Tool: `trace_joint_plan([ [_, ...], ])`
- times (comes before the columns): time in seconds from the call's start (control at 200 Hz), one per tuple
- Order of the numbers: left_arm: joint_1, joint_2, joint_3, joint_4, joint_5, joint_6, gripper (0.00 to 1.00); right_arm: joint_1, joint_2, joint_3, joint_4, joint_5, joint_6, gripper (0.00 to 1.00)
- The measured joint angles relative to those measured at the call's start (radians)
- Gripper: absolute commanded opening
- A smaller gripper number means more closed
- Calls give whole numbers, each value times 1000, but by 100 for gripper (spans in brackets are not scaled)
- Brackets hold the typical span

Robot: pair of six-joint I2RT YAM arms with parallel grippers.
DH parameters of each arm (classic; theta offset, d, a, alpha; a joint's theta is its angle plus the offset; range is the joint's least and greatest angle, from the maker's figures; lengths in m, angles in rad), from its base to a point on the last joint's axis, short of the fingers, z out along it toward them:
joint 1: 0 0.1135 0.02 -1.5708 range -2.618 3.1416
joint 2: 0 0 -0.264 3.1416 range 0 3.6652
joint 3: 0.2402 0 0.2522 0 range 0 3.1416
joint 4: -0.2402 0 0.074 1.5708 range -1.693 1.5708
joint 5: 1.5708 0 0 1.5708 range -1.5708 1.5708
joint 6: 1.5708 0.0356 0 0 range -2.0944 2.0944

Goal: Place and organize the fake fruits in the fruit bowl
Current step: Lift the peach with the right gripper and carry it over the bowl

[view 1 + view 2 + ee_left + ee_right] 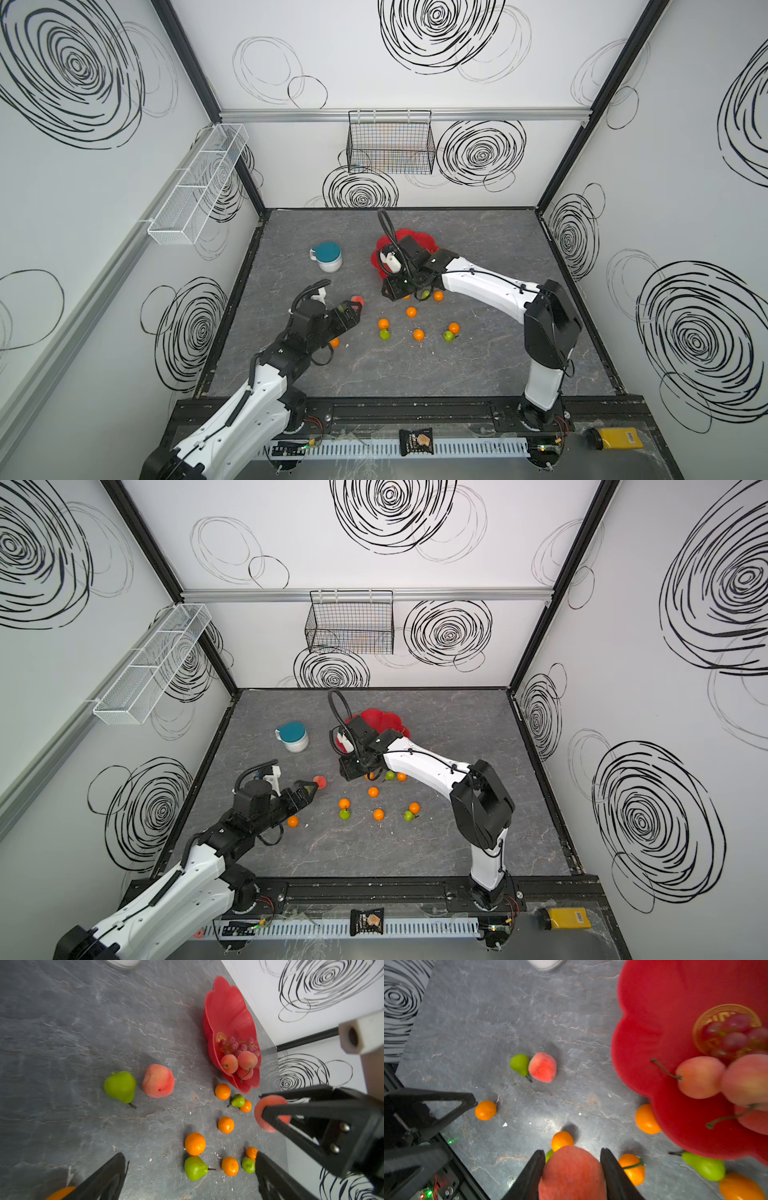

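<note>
1. Pink-red and matt, the held peach sits pinched between the two black jaws of the right gripper, just beside the near rim of the fruit bowl.
2. Step in hand, as I read it: carrying this fruit to the bowl. The next move calls for a short carry over the rim, a lowering onto bare red floor clear of the fruit already inside, then a release.
3. The left gripper hangs with jaws spread wide, holding nothing, near a loose peach and a pear lying just beside each other on the grey table.
4. The bowl is glossy red, shallow and petal-rimmed. It holds a grape bunch partly over its gold emblem and three stemmed pink fruits. Oranges and more pears lie outside, near it.
</note>
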Motion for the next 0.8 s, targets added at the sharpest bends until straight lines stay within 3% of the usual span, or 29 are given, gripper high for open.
trace_joint_plan([
  [0.155,-86,106,42,83,-35,13,99,-85,-1,-13,0,8,4,44],
  [0.33,-121,195,72,139,-57,23,100,-122,32,16,-5,28,18,43],
  [0.5,-108,220,76,164,-65,31,99,-121,126,90,-10,40,26,42],
  [0.8,-7,199,76,169,-43,49,99,-101,282,259,-56,87,26,42],
])
